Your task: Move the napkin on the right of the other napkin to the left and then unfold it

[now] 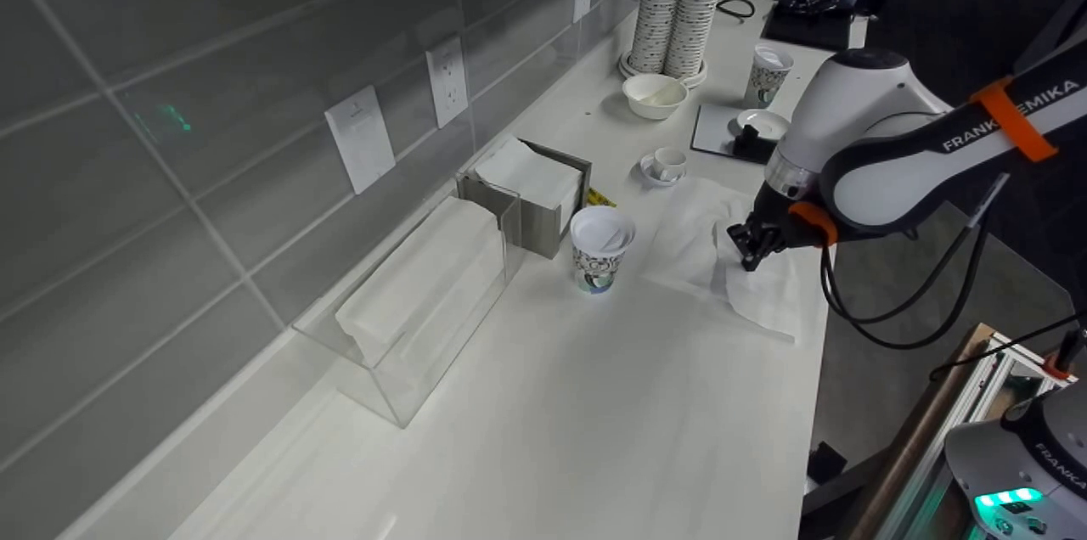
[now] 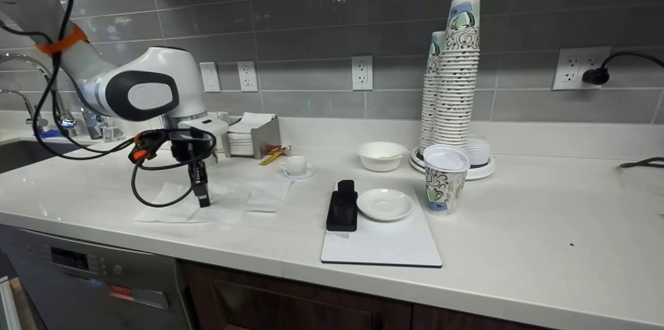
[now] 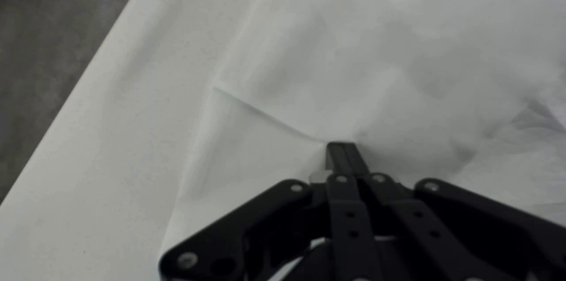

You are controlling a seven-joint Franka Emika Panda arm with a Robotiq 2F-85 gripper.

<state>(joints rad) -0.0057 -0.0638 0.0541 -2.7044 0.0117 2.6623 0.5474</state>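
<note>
The napkin (image 1: 764, 298) is a white, thin paper sheet with a raised fold, lying near the counter's front edge. It also shows in an exterior view (image 2: 171, 210) and fills the middle of the wrist view (image 3: 256, 148). The other napkin (image 1: 689, 226), greyish and rumpled, lies flat against it; it shows on the right in an exterior view (image 2: 267, 197). Where the two sheets overlap is hard to tell. My gripper (image 1: 749, 262) points down with its fingertips at the paper (image 2: 205, 203). In the wrist view its fingers (image 3: 342, 146) are together at a fold; whether paper is pinched cannot be seen.
A cup and saucer (image 1: 668, 165) and a lidded paper cup (image 1: 599, 247) stand close by. A clear napkin holder (image 1: 399, 391) and a metal napkin holder (image 1: 539, 230) line the wall. A board (image 2: 386, 247) carries a white plate (image 2: 385, 204) and a black object (image 2: 342, 208).
</note>
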